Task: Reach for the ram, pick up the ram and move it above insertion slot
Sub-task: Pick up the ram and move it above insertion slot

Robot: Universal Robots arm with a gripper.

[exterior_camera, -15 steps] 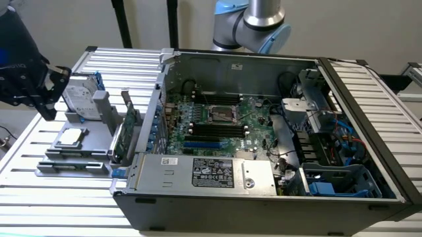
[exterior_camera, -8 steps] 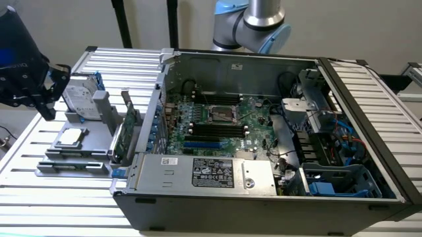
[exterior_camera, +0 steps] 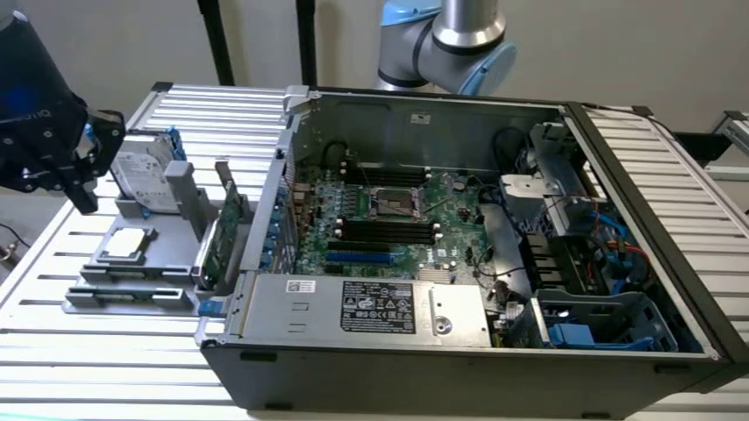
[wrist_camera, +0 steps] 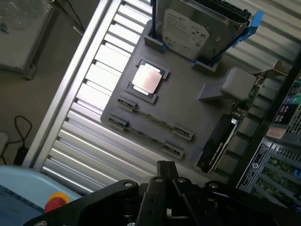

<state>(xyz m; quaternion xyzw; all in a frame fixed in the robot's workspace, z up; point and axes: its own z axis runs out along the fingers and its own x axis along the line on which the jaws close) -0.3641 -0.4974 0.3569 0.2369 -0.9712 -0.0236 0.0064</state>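
Two rams stand on edge in the clips of a grey holder plate [wrist_camera: 188, 113]: one ram [wrist_camera: 154, 118] and a second ram [wrist_camera: 143, 136] beside it, each seen as a thin dark line. My gripper [wrist_camera: 165, 173] hangs above the plate's edge, a short way from them and touching nothing. In the exterior view the gripper [exterior_camera: 80, 189] is at the far left, above the table beside the holder [exterior_camera: 164, 259]. The black insertion slots [exterior_camera: 387, 230] lie in parallel rows on the motherboard inside the open computer case.
On the holder stand a silver hard drive with blue rails [wrist_camera: 188, 30], a CPU [wrist_camera: 148, 79] and a green expansion card [wrist_camera: 221, 141]. The case wall [exterior_camera: 263, 210] rises between holder and motherboard. A red button [wrist_camera: 55, 201] sits below the ribbed table's edge.
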